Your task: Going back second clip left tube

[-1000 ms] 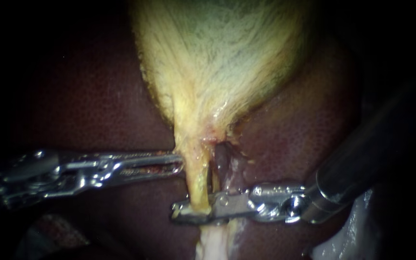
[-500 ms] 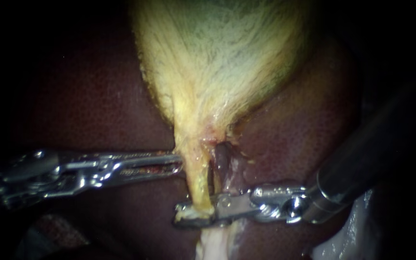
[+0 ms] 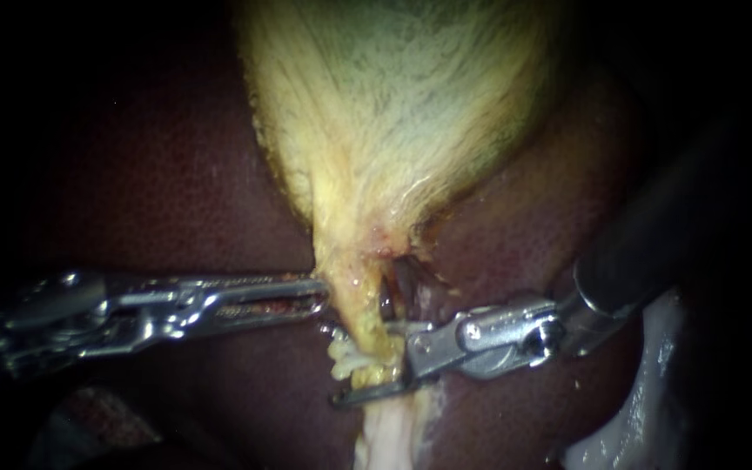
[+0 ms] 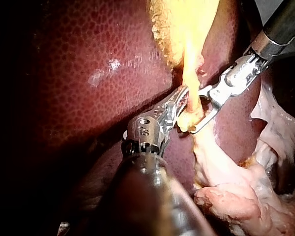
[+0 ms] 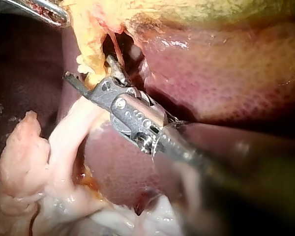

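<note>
The left tube [image 3: 354, 305], the yellow one of two tubes, is hanging just below the middle of the endoscope view and running toward six o'clock from the neck of the one gallbladder [image 3: 402, 104]. At its three o'clock, just beside it, the second tube, the darker right tube [image 3: 406, 283], is showing for a short length.

Two instruments are meeting at the left tube. The right instrument [image 3: 363, 364] is coming in from three o'clock. Its two jaws are standing apart, one thin jaw passing under the tube toward eight o'clock and the other lying higher, so the tube is sitting in the gap between them. A pale clip on the tube is sticking out at the nine o'clock side of that gap.

In the left wrist view the right instrument [image 4: 195, 110] is framing the yellow tube [image 4: 191, 73] in the same open way. In the right wrist view the right instrument [image 5: 88, 66] is again spreading to either side of it [image 5: 88, 44].

The left instrument [image 3: 322, 296] is reaching in from nine o'clock, higher on the tube than the right one. Its two jaws are lying together and their tips are touching the tube's nine o'clock edge. It [image 4: 182, 98] is meeting the tube just beside the other instrument in its own wrist view, and its tip [image 5: 64, 18] is showing ahead of the right instrument.

The liver [image 3: 158, 174] is lying dark red behind everything, and pale tissue [image 3: 385, 435] is trailing from the tube toward six o'clock.
</note>
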Controlling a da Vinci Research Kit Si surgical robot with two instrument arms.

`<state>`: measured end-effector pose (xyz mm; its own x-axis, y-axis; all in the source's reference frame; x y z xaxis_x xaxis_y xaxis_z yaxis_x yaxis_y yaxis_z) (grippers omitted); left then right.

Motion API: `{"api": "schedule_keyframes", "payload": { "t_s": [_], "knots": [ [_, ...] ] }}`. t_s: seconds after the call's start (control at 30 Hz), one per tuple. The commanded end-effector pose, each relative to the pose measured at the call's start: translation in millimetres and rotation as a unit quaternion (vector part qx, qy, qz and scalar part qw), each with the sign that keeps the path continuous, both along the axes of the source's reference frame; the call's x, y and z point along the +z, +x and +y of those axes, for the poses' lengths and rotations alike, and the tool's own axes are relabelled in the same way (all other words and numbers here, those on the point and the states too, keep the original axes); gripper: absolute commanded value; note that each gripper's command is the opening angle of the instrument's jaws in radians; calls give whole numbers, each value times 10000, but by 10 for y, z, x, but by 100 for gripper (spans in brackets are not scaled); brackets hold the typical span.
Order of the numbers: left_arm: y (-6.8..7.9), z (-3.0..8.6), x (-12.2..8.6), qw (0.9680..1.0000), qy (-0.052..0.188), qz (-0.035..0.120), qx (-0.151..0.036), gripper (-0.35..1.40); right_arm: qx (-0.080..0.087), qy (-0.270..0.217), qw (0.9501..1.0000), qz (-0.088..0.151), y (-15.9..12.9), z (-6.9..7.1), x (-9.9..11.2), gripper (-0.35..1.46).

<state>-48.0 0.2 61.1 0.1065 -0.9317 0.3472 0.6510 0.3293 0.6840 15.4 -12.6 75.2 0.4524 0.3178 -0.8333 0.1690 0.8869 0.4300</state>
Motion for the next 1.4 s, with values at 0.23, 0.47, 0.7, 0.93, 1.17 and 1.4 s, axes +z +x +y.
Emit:
{"api": "schedule_keyframes", "payload": {
  "t_s": [0.23, 0.47, 0.7, 0.93, 1.17, 1.4],
  "knots": [
    [0, 0, 0, 10000, 0, 2, -2, -35, -31, -129, 9999, 33, -6, 3, -2, 58],
    [2, 0, 0, 10000, -1, 0, 3, -35, -1, -127, 9999, 29, -32, 9, -15, 58],
    [3, 1, 3, 10000, 0, -1, 4, -35, 41, -432, 9990, 60, -73, 34, -41, 58],
    [3, 2, 4, 10000, 0, 0, 3, -35, 83, -709, 9974, 66, -111, 65, -67, 58],
    [2, 5, 8, 10000, 1, 1, -1, -35, 137, -951, 9954, 27, -133, 83, -85, 60],
    [-3, 8, 17, 10000, -6, 12, -14, -35, 121, -962, 9953, 38, -138, 83, -91, 60]
  ]
}}
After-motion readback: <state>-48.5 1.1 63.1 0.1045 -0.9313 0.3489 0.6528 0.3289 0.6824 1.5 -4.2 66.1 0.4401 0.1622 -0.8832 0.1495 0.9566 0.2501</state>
